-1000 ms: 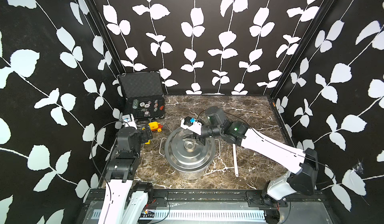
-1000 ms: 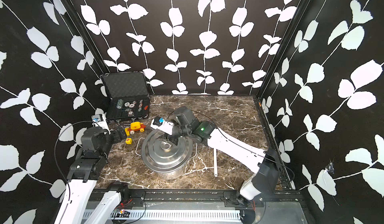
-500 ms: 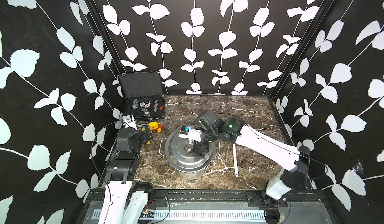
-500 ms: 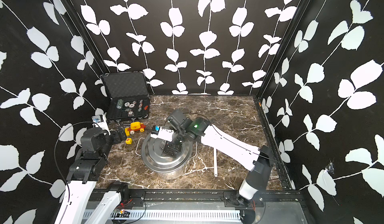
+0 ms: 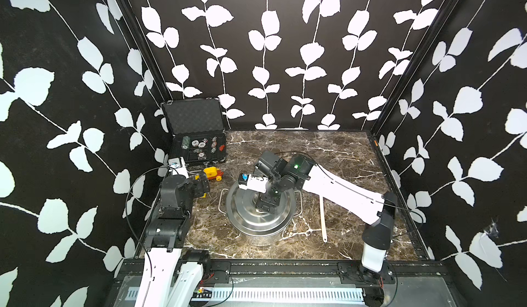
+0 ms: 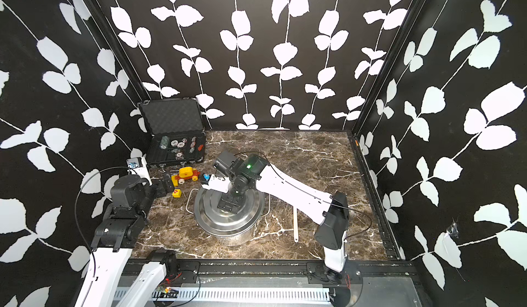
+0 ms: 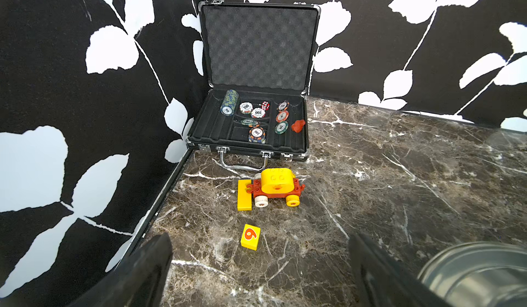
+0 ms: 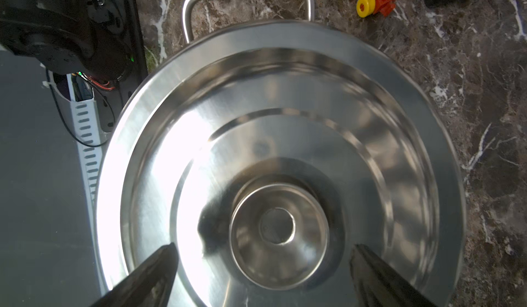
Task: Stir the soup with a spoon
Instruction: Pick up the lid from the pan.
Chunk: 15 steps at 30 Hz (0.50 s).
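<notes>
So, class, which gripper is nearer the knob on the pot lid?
Right. The right gripper hangs directly over the knob, jaws open either side; the left gripper sits off beside the pot, open.

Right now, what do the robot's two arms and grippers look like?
Both arms have white links and black joints: left arm, right arm. A green light glows on the right one. Thin black cables trail along each. Gripper fingers are black and tapered.
</notes>
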Available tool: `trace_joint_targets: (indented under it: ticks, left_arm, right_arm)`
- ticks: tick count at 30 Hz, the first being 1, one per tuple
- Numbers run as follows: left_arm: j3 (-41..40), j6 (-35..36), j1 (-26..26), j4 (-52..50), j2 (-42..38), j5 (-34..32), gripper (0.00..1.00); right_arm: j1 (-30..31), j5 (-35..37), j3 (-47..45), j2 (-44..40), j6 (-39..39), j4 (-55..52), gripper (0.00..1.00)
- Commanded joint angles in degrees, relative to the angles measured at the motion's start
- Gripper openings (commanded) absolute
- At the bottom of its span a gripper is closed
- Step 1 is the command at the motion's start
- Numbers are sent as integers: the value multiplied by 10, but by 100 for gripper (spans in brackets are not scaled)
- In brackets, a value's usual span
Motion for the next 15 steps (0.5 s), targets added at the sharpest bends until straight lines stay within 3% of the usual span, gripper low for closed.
trace_joint_targets:
  ticks: [1,15]
  left_arm:
    - [-3,8,1,6,-4,2,99]
    - [-5,19,1,9,-8,-1,99]
  right_arm:
    - [4,17,42,14,9,-45,95]
    - [3,14,144,117,2,-134,95]
